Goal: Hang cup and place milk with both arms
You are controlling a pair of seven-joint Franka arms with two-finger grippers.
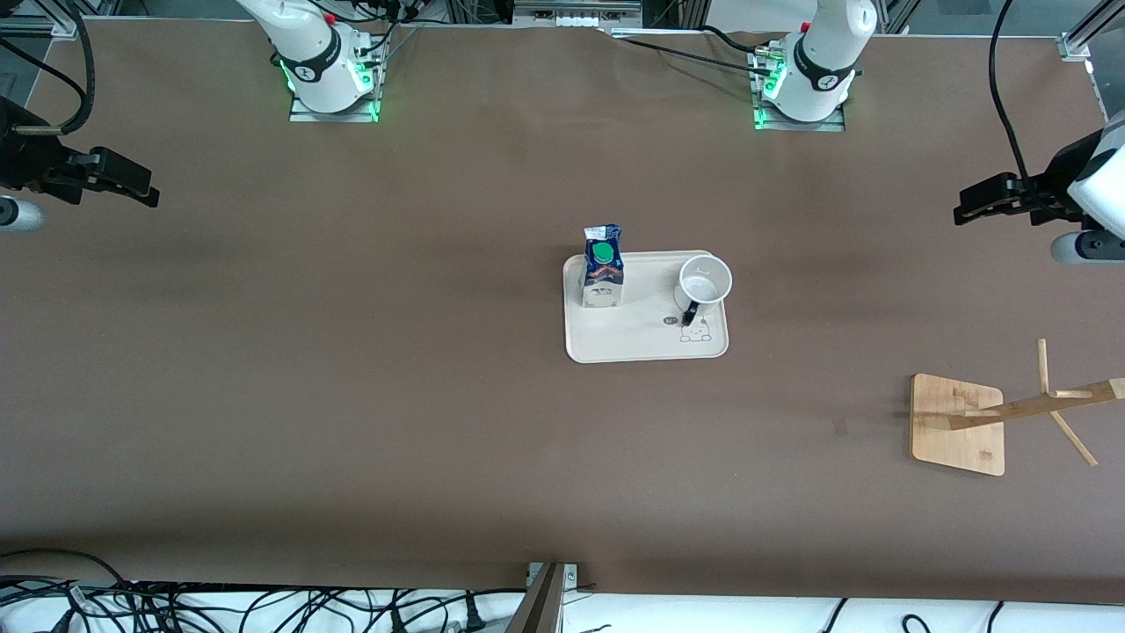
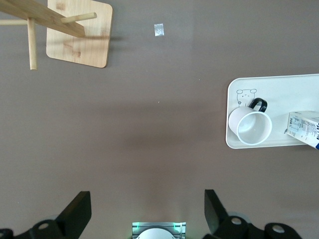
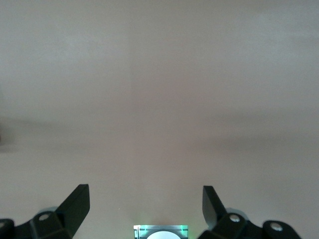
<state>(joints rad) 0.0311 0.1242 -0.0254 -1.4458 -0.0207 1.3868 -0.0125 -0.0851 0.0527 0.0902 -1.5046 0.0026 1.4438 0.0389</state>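
One cup (image 1: 705, 280) stands upright on a tray (image 1: 646, 347) mid-table, mouth up, handle toward the front camera. One milk carton (image 1: 603, 272) stands upright beside it, toward the right arm's end. One wooden rack (image 1: 960, 424) sits toward the left arm's end. Left gripper (image 2: 147, 211) and right gripper (image 3: 145, 205) hang wide open, empty, over bare table at either end.
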